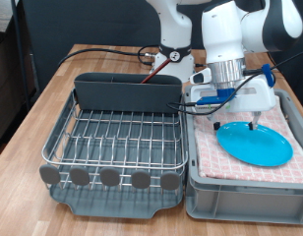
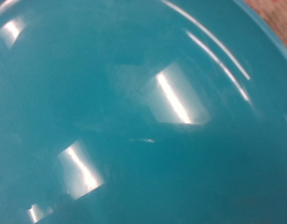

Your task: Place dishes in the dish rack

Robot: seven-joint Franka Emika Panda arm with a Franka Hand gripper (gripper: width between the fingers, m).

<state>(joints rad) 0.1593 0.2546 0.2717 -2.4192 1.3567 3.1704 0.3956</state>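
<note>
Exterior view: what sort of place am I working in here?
Probably a lab bench staged as a kitchen: a wooden table with a wire dish rack, a cloth-lined grey crate holding a blue plate, gripper above it.

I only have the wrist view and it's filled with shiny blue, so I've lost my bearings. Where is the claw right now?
Observer: In the exterior view the claw is down over the blue plate, at the plate's far edge.
Operator: And where does the plate lie?
Observer: On the pink checked cloth in the grey crate, at the exterior view's right, not in the dish rack.
Operator: Anything in the rack yet?
Observer: The wire grid is bare; a reddish-brown handle, the wooden spoon, sticks up from about the utensil caddy at the rack's far end.
</note>
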